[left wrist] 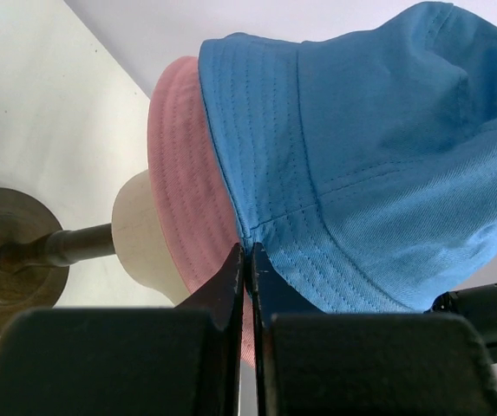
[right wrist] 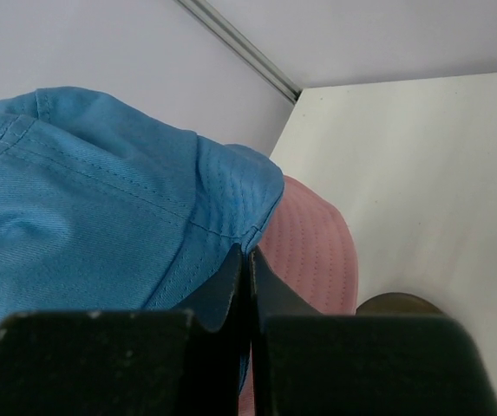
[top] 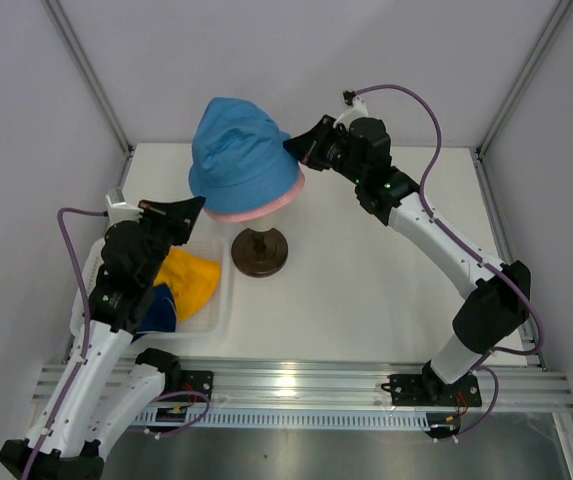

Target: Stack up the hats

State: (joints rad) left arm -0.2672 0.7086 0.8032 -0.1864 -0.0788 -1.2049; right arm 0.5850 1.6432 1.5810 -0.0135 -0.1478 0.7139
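The light blue hat point(right wrist: 101, 199) fills the frame from 8 to 11 o'clock. Its brim edge droops to the centre, where the black jaws, rising from 6 o'clock, are pressed together on it. The pink hat point(right wrist: 310, 251) shows beneath at 4 o'clock. The white counter point(right wrist: 421, 173) spreads toward 2 o'clock.

Bright, even light, soft shadows. The soft light blue fabric hat point(left wrist: 387, 156) looks sharp. The near shiny metal rail point(top: 296, 378) glares.
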